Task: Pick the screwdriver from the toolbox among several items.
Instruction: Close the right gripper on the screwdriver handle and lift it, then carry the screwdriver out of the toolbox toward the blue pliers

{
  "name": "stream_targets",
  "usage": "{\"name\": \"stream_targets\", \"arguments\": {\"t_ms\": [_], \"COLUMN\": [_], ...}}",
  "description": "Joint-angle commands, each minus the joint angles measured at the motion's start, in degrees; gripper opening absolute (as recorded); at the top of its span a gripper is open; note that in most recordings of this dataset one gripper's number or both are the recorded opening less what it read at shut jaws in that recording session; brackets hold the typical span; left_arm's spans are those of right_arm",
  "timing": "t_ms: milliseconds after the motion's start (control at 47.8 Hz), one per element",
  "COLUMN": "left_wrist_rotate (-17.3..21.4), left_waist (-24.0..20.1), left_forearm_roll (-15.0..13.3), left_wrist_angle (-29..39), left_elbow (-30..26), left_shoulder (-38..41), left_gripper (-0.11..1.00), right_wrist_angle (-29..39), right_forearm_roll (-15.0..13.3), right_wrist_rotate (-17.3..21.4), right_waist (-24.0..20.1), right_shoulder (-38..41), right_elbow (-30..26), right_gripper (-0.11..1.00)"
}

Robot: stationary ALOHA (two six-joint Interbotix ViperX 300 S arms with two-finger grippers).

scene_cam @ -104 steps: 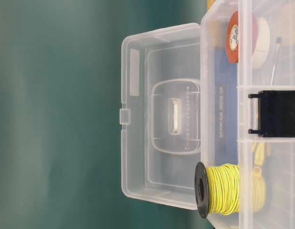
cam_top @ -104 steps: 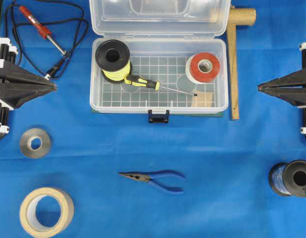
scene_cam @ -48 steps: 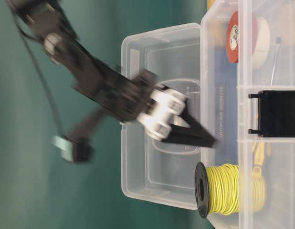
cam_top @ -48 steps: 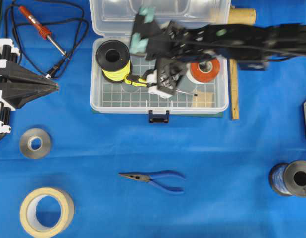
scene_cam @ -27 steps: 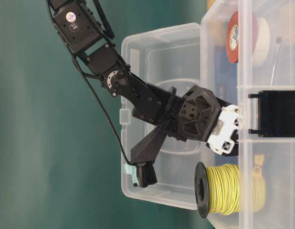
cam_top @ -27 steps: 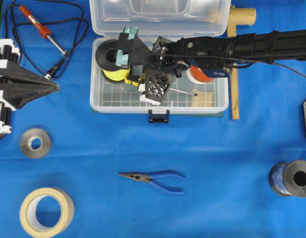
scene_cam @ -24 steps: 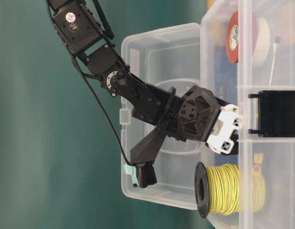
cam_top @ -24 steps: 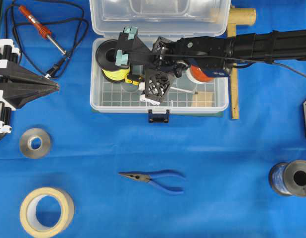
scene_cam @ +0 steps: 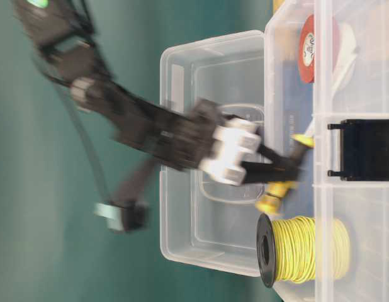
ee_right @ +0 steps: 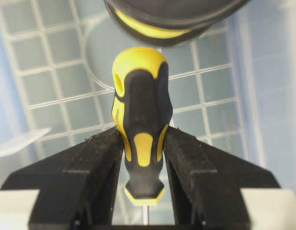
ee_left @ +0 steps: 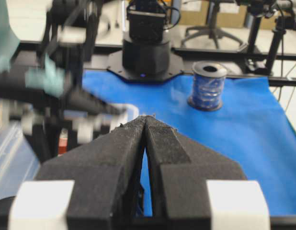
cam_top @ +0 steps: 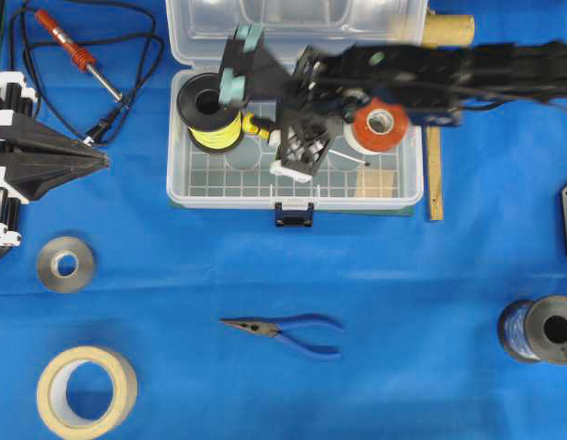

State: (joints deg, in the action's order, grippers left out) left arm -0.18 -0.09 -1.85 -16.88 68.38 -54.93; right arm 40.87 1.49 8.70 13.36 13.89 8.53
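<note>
Screwdriver gripped inside the toolbox

Overhead: the right gripper [cam_top: 297,151] is seen over the toolbox [cam_top: 178,183], spool [cam_top: 208,110] at nine o'clock. Right wrist: the screwdriver [ee_right: 140,125] handle is pinched; a straight lift is advised. Left wrist: the left gripper [ee_left: 145,122] is pressed together.

Robotics lab bench
Blue-covered table [cam_top: 430,302], office chairs [ee_left: 208,21] behind, soldering iron [cam_top: 77,57] and wire spool [ee_left: 208,85] lying about.

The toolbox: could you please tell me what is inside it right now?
Inside the toolbox: yellow wire spool, red tape roll, tan piece, and the screwdriver held by the right end effector. The arm covers the middle floor.
</note>
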Motion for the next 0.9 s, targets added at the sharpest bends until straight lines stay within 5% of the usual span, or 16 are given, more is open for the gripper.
{"name": "stream_targets", "arguments": {"t_ms": [0,398,628,879], "left_wrist_rotate": [0.0,0.0,0.0,0.0], "left_waist": [-0.4,-1.4,-1.9,-2.3], "left_forearm_roll": [-0.1,-0.1,-0.1,-0.1], "left_wrist_angle": [-0.3,-0.2,-0.2,-0.2], "left_elbow": [-0.5,-0.5,-0.5,-0.4], "left_shoulder": [0.3,0.2,0.1,0.1], "left_gripper": [0.00,0.00,0.00,0.00], "right_wrist_angle": [2.2,8.9,6.7,6.6], "right_forearm_roll": [-0.3,-0.3,-1.8,-2.2], "right_wrist_rotate": [0.2,4.7,10.8,14.3], "right_waist": [0.1,-7.9,-17.2,-22.4], "right_shoulder": [-6.6,-17.8,-11.7,2.5], "right_elbow": [-0.8,-0.5,-3.2,-9.8], "right_gripper": [0.46,0.46,0.46,0.46]}}
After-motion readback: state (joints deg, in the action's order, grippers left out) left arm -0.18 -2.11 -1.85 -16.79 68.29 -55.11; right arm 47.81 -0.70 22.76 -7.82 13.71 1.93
